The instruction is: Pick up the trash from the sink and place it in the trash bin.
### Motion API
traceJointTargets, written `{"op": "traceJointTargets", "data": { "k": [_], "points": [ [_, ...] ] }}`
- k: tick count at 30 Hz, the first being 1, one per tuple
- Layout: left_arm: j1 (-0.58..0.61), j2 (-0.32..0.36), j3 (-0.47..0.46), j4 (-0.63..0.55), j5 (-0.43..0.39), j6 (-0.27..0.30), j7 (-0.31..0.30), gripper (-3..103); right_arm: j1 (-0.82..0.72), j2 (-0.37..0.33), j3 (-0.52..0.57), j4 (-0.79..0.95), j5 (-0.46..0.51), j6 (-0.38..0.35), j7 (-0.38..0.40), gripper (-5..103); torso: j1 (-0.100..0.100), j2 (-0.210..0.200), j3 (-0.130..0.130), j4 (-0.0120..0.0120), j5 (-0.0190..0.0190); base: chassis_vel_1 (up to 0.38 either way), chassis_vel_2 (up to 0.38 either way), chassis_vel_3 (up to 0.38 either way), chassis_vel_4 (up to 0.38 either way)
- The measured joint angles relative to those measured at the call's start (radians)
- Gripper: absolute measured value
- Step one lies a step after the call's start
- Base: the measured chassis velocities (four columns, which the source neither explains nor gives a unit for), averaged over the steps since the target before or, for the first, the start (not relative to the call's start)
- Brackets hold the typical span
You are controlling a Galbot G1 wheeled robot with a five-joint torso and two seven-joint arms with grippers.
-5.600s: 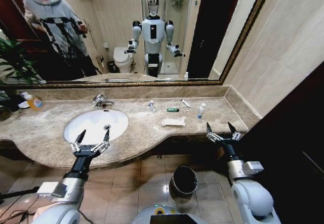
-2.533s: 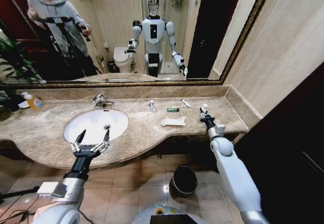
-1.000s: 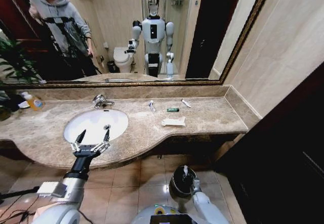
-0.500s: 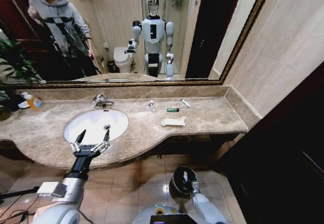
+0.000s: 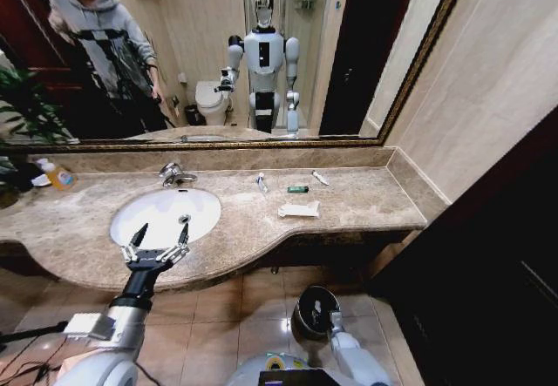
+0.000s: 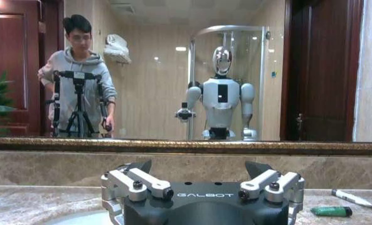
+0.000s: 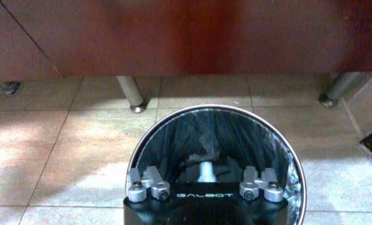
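Observation:
My right gripper [image 7: 201, 177] hangs open just over the trash bin [image 7: 217, 131], a round black bin with a shiny rim on the floor tiles. A small white bottle [image 7: 204, 169] lies inside the bin below the spread fingers, touching neither. In the head view the right gripper [image 5: 328, 314] is low over the bin [image 5: 298, 303]. On the counter lie a flat white packet [image 5: 298, 210], a green tube [image 5: 297, 189] and two thin white sachets [image 5: 320, 178] [image 5: 261, 182]. My left gripper [image 5: 157, 242] is open at the front rim of the white sink [image 5: 166, 214].
The chrome tap [image 5: 174, 174] stands behind the sink, and an orange soap bottle [image 5: 57, 174] sits at the far left. A mirror runs along the back wall. Metal legs [image 7: 131, 96] hold up the dark cabinet behind the bin. The left wrist view shows the green tube [image 6: 331, 211] and a sachet [image 6: 352, 198].
My right gripper went up to the counter, took the small white bottle, and came down over the bin. The bottle now sits inside the bin. The left arm has not moved.

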Motion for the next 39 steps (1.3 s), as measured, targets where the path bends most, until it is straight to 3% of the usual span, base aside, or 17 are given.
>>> {"op": "traceJointTargets", "data": {
  "k": [5, 7, 8, 9, 14, 18, 21, 24, 26, 27, 29, 31, 33, 35, 39],
  "points": [
    [0.0, 0.0, 0.0, 0.0, 0.0, 0.0, 0.0, 100, -0.012, 0.001, 0.001, 0.012, 0.001, 0.001, 0.002, 87, 0.0, 0.0, 0.0, 0.0, 0.0, 0.0, 0.0, 0.0, 0.0],
    [0.0, 0.0, 0.0, 0.0, 0.0, 0.0, 0.0, 100, -0.017, 0.001, 0.002, 0.02, 0.002, 0.002, 0.004, 87, 0.0, 0.0, 0.0, 0.0, 0.0001, 0.0, 0.0, 0.0, 0.0],
    [0.0, 0.0, 0.0, 0.0, 0.0, 0.0, 0.0, 100, -0.028, -0.002, 0.003, 0.037, 0.003, 0.005, 0.007, 96, 0.0, 0.0, 0.0, 0.0001, 0.0001, 0.0, 0.0, 0.0, 0.0],
    [0.0, 0.0, 0.0, 0.0, 0.0, 0.0, 0.0, 100, -0.039, -0.008, 0.003, 0.048, 0.003, 0.01, 0.008, 99, 0.0, 0.0, 0.0, 0.0, 0.0002, 0.0, 0.0, 0.0, 0.0],
    [0.0, 0.0, 0.0, 0.0, 0.0, 0.0, 0.0, 100, -0.071, -0.023, 0.003, 0.083, 0.003, 0.021, 0.009, 100, 0.0, 0.0, 0.0, 0.0, 0.0001, 0.0, 0.0, 0.0, 0.0],
    [0.0, 0.0, 0.0, 0.0, 0.0, 0.0, 0.0, 100, -0.147, -0.045, 0.008, 0.21, -0.01, 0.069, 0.023, 100, 0.0, 0.0, 0.0, 0.0001, 0.0002, 0.0, 0.0, 0.0, 0.0],
    [0.0, 0.0, 0.0, 0.0, 0.0, 0.0, 0.0, 100, -0.28, -0.074, 0.031, 0.436, 0.0, 0.177, 0.063, 100, 0.0, 0.0, 0.0, 0.0003, 0.0005, 0.0, 0.0, 0.0, 0.0],
    [0.0, 0.0, 0.0, 0.0, 0.0, 0.0, 0.0, 100, -0.412, -0.095, 0.056, 0.66, 0.051, 0.198, 0.088, 100, 0.0, 0.0, 0.0, -0.0004, 0.0004, 0.0, 0.0, 0.0, 0.0],
    [0.0, 0.0, 0.0, 0.0, 0.0, 0.0, 0.0, 100, -0.523, -0.112, 0.072, 0.87, 0.125, 0.175, 0.087, 100, 0.0, 0.0, 0.0, 0.0, -0.0001, 0.0, 0.0, 0.0, 0.0],
    [0.0, 0.0, 0.0, 0.0, 0.0, 0.0, 0.0, 100, -0.523, -0.112, 0.072, 0.87, 0.125, 0.175, 0.087, 100, 0.0, 0.0, 0.0, 0.0, -0.0001, 0.0, 0.0, 0.0, 0.0],
    [0.0, 0.0, 0.0, 0.0, 0.0, 0.0, 0.0, 100, -0.668, -0.11, 0.094, 1.123, 0.175, 0.153, 0.077, 100, 0.0, 0.0, 0.0, -0.0003, 0.0002, 0.0, 0.0, 0.0, 0.0],
    [0.0, 0.0, 0.0, 0.0, 0.0, 0.0, 0.0, 100, -0.694, -0.108, 0.096, 1.169, 0.182, 0.148, 0.075, 100, 0.0, 0.0, 0.0, -0.0002, 0.0002, 0.0, 0.0, 0.0, 0.0],
    [0.0, 0.0, 0.0, 0.0, 0.0, 0.0, 0.0, 100, -0.791, -0.095, 0.093, 1.363, 0.202, 0.117, 0.067, 100, 0.0, 0.0, 0.0, -0.0004, 0.0001, 0.0, 0.0, 0.0, 0.0],
    [0.0, 0.0, 0.0, 0.0, 0.0, 0.0, 0.0, 100, -0.824, -0.083, 0.082, 1.488, 0.197, 0.095, 0.052, 100, 0.0, 0.0, 0.0, -0.0001, -0.0002, 0.0, 0.0, 0.0, 0.0],
    [0.0, 0.0, 0.0, 0.0, 0.0, 0.0, 0.0, 100, -0.786, -0.069, 0.062, 1.581, 0.161, 0.043, 0.023, 100, 0.0, 0.0, 0.0, -0.0003, -0.0001, 0.0, 0.0, 0.0, 0.0]
  ]
}}
